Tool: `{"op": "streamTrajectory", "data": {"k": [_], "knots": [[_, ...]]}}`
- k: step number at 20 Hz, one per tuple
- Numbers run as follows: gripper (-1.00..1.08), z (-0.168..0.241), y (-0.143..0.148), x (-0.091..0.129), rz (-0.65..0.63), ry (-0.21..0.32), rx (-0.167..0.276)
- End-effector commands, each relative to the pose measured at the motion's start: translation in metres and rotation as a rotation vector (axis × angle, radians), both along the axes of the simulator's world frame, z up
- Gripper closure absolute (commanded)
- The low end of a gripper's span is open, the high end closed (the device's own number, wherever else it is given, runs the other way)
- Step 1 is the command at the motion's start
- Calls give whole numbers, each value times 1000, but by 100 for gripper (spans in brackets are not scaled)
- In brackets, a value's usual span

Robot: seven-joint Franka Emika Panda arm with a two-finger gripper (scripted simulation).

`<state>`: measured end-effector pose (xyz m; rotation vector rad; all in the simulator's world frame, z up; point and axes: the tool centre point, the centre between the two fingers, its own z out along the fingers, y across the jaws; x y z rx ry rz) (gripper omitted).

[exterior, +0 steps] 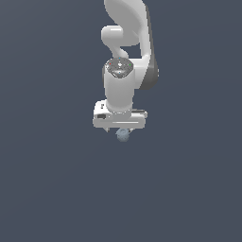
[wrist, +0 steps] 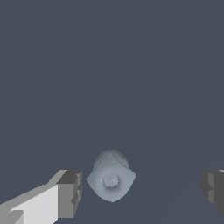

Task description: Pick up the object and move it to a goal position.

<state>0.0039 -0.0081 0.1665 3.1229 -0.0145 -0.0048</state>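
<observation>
Plainly, the object (wrist: 111, 181) is mottled blue-grey.

Object (exterior: 123, 134) almost wholly in view just below gripper bar (exterior: 119, 122), fingers (wrist: 70, 193) cropped

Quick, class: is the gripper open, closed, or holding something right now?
Gripper: open, jaws wide apart, holding nothing; the object sits between them, nearer one jaw, untouched.

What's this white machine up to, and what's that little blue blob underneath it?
A white robot arm hangs over a plain dark grey surface, its gripper pointed down at a small pale blue-grey object. The wrist view shows the fingers spread wide, with the object between them but nearer one finger and not touched by either. So nothing is gripped yet; closing on it looks like the likely next move.
</observation>
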Motion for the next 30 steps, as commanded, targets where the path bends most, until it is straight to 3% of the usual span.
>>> {"op": "streamTrajectory", "data": {"k": [1, 9, 17, 30], "knots": [[-92, 0, 0, 0, 0, 0, 0], [-92, 7, 10, 7, 7, -27, 30], [-92, 5, 11, 5, -10, -27, 31], [-92, -23, 16, -13, -221, -19, 32]]}}
